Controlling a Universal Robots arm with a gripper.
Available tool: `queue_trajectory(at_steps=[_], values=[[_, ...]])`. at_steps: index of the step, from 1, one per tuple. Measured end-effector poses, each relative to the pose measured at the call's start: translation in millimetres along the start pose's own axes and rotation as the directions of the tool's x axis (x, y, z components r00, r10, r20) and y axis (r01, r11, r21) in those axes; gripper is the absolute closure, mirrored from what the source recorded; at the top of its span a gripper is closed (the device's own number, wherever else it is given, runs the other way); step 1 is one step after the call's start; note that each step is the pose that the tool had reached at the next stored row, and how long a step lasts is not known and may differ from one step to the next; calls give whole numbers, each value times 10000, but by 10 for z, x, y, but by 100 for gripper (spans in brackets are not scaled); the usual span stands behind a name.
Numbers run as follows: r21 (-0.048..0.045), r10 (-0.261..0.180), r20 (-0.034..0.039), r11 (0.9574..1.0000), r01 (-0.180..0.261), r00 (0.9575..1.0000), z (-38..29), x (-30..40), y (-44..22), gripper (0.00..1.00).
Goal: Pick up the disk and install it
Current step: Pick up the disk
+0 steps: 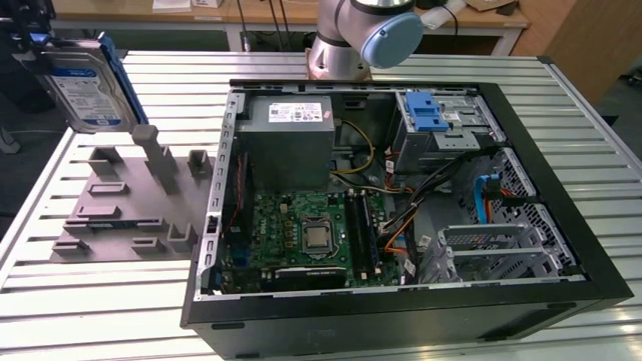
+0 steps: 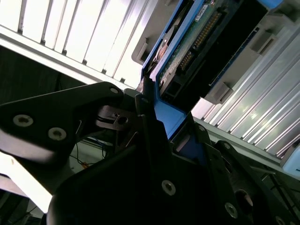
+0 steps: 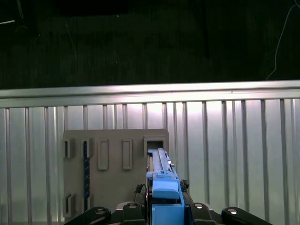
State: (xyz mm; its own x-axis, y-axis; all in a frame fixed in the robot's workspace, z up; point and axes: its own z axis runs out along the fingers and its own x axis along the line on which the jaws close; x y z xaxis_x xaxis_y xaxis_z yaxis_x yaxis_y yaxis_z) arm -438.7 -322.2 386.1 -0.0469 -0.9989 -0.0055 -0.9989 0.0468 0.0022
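The disk, silver with a white-and-blue label and a blue carrier bracket, hangs upright above the grey fixture at the exterior view's far left. My gripper is shut on its upper end at the frame's corner. In the second wrist view the black fingers clamp the blue bracket, with the disk extending beyond them. Edge-on in the first wrist view, the disk sits in the gripper over the slotted grey fixture.
An open black computer case lies on the slatted metal table. It holds a motherboard, a grey power supply box and a drive cage with a blue latch. The arm's base stands behind the case.
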Motion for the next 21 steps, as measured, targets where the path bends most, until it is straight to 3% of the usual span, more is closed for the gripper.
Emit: queue_trajectory(at_steps=[21], values=[[0,0,0,10000,0,10000,-75,-1,0,64]])
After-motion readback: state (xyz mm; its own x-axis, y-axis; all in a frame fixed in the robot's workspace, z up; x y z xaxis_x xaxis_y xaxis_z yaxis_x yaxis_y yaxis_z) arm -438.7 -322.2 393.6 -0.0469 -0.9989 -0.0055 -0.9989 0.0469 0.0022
